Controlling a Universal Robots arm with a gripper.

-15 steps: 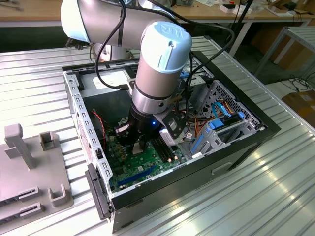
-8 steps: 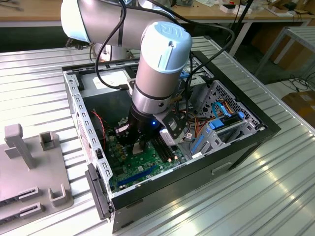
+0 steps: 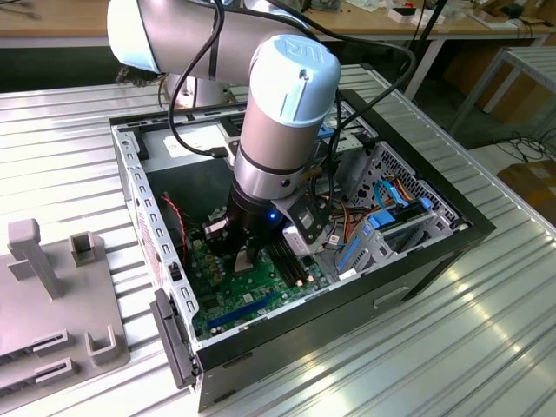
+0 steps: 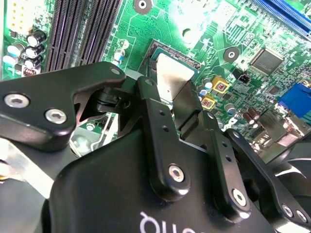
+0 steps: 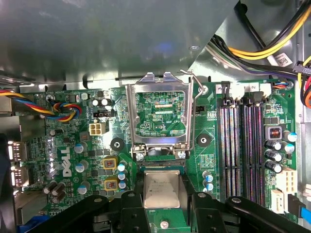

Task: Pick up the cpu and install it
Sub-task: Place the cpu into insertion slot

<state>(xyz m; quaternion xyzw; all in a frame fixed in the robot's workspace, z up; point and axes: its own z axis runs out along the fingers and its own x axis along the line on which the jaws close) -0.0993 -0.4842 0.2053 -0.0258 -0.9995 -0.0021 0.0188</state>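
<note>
**Exterior view.** The arm (image 3: 278,113) is angled down into the open case (image 3: 434,252), which stands on the tabletop (image 3: 486,347). The claw (image 3: 246,254) is seen low over the green board (image 3: 252,304). Its tips show below the wrist body, and the socket is not made out here.

**First wrist view.** The cpu (image 5: 162,187) is noted silver face up, between the two fingers (image 5: 132,204) of the claw (image 5: 163,198). It lies directly over the socket (image 5: 160,165), whose edge shows just past the plate. The claw is judged to be pinching the cpu by two opposite edges. The load frame (image 5: 130,116) is folded open, flat on the side of the socket away from the claw, so the socket is uncovered. The memory slots (image 5: 240,145) run parallel to one side of the socket, near it but apart. The cpu's edges are judged square with the socket's edges, with no skew noted.

**Second wrist view.** The cpu (image 4: 170,75) is seen held at the tips of the claw (image 4: 172,99), one finger (image 4: 148,97) against its side. The socket (image 4: 172,52) rim shows just beyond the plate, in line with it. No sideways offset from the socket is noted. Whether the plate is seated in the socket or hangs just above it cannot be told.
</note>
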